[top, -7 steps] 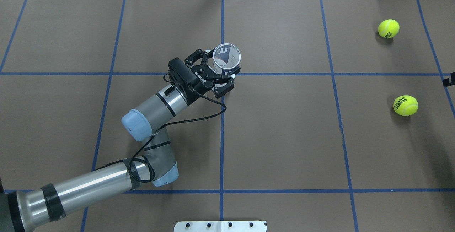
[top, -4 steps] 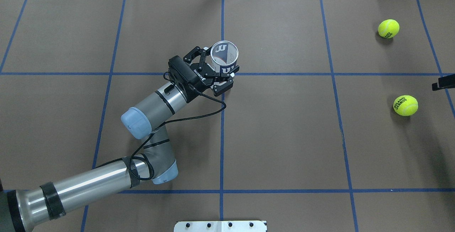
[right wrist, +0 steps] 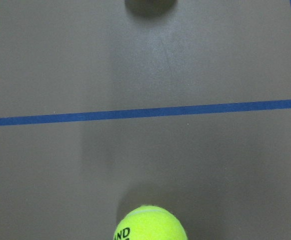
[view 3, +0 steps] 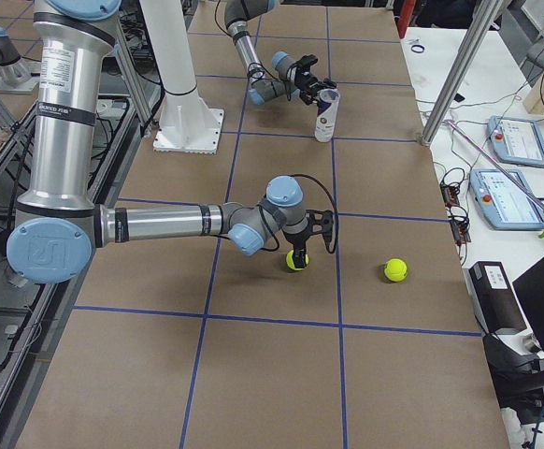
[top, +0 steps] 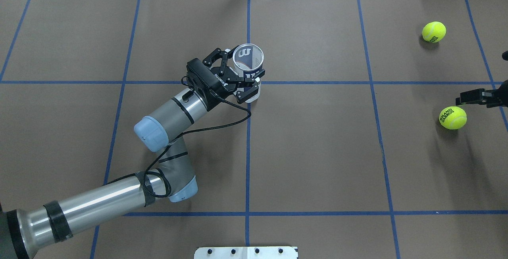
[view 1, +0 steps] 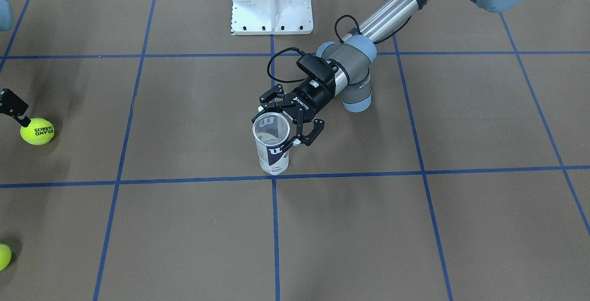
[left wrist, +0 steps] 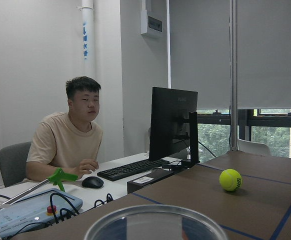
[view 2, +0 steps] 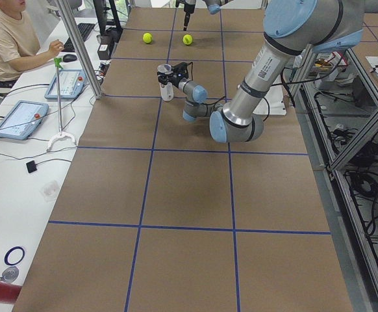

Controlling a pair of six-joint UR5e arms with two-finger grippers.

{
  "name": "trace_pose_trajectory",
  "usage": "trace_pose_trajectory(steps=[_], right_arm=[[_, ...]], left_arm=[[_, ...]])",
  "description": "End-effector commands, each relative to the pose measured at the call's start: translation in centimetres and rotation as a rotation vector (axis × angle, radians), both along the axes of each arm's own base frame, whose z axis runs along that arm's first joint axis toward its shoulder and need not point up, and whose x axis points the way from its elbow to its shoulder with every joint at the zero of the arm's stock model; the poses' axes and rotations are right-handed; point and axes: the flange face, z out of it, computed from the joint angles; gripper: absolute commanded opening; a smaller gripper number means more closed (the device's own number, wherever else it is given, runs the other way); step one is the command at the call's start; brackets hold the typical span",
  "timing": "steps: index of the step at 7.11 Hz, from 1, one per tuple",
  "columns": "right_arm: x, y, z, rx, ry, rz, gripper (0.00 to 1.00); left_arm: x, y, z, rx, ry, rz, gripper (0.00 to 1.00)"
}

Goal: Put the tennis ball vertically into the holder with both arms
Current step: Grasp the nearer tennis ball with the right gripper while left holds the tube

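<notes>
L gripper (top: 242, 71) has the holder (view 1: 273, 151) btwn its two open fingers (top: 247, 92), around the upper part of the wall, close under the silver rim. The holder's long axis is vertical: open mouth up, closed end down at the table (top: 317, 152), W logo showing through the clear wall. The L wrist cam catches the rim as an arc right under the lens. Well off to the side of that tool, R gripper (top: 461, 100) points straight down w/ its tip over the near ball (top: 452, 117). They don't touch. Can't tell if its fingers are spread or pressed together. The R wrist cam has that ball at the bottom edge of its view, black print up. Beyond R gripper, farther from the robot and well apart from the first ball, lies the far ball (top: 433, 31). Count: 2 balls, 1 holder. The white pedestal base (view 1: 272, 1) stands behind L gripper, on the robot's side. Past the table's far edge a person (left wrist: 65, 140) sits by a keyboard (left wrist: 130, 170), mouse (left wrist: 92, 182) and monitor (left wrist: 173, 122).
</notes>
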Motion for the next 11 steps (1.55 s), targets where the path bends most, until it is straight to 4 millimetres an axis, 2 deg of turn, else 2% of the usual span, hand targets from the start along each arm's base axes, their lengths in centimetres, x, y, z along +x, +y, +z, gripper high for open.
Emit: trace_pose_trajectory(steps=[1, 6, 7, 8, 9, 11], right_arm=[[-2.5, 0.5, 1.7, 0.008, 0.060, -0.009, 0.99], [-5.6, 1.9, 3.0, 0.035, 0.132, -0.042, 0.99], [-5.8, 2.0, 3.1, 0.042, 0.144, -0.039, 0.62], [-5.8, 2.0, 3.1, 0.046, 0.147, -0.045, 0.12], [-6.0, 1.8, 2.4, 0.057, 0.138, -0.046, 0.02], [-7.7, -0.2, -1.5, 0.108, 0.080, -0.037, 0.00]], left_arm=[[0.0, -0.1, 0.0, -0.003, -0.005, -0.002, 0.99], [0.0, -0.1, 0.2, -0.005, -0.009, -0.002, 0.99], [0.1, 0.0, 0.2, -0.005, -0.009, 0.000, 0.99], [0.1, 0.0, 0.2, -0.005, -0.009, 0.000, 0.99], [0.0, -0.1, 0.2, -0.005, -0.009, -0.002, 0.99], [0.1, 0.0, 0.3, -0.005, -0.010, 0.000, 0.99]])
